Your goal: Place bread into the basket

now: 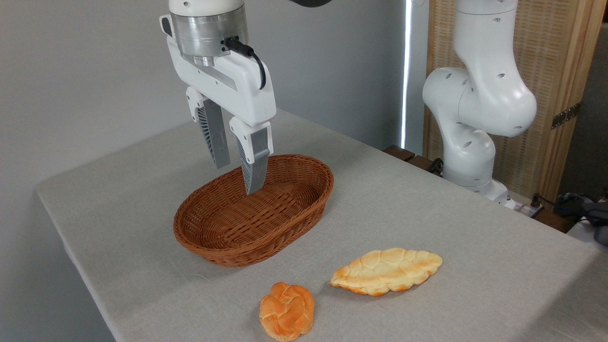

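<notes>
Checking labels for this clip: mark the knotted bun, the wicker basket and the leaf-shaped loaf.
knotted bun (287,311), fixed camera, centre of its top
wicker basket (223,244), fixed camera, near outer wall
leaf-shaped loaf (386,270), fixed camera, middle of its crust

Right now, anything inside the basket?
No bread. The basket shows only bare wicker floor; the open gripper hangs over it, empty. The near wall hides a strip of the floor. The bun and the flat loaf lie on the table.
</notes>
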Available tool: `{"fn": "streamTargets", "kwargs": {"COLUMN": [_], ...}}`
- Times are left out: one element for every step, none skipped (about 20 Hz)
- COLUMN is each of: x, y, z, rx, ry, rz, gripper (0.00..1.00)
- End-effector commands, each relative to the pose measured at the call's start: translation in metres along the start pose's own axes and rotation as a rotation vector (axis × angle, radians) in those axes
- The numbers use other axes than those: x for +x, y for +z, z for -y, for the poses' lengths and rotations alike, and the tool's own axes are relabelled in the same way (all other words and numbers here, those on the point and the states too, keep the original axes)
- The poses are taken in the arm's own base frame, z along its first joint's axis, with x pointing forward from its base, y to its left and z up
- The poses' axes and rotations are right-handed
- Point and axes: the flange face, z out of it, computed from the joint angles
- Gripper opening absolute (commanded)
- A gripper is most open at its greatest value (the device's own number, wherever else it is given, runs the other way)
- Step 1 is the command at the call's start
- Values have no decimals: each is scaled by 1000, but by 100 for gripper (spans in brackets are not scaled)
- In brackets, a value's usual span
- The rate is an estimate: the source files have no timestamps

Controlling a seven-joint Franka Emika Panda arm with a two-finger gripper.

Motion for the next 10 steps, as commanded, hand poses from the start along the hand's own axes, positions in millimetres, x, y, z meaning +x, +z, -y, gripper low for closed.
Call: {"fn": "streamTargets", "kwargs": {"x": [-15, -15, -14, -14, -13, -12, -12, -15, -17, -22], "y": [12, 15, 21, 24, 33, 36, 43, 50, 51, 55], "z": [10, 11, 14, 15, 17, 19, 22, 26, 29, 34], "rx": [28, 33, 46, 54, 69, 78, 94, 102, 107, 110], "ry": [-1, -1, -2, -2, -4, -4, -6, -13, -18, -20], "rz": [18, 17, 8, 1, -14, -23, -36, -43, -48, -48], "gripper": [100, 100, 100, 100, 100, 100, 100, 100, 100, 100]}}
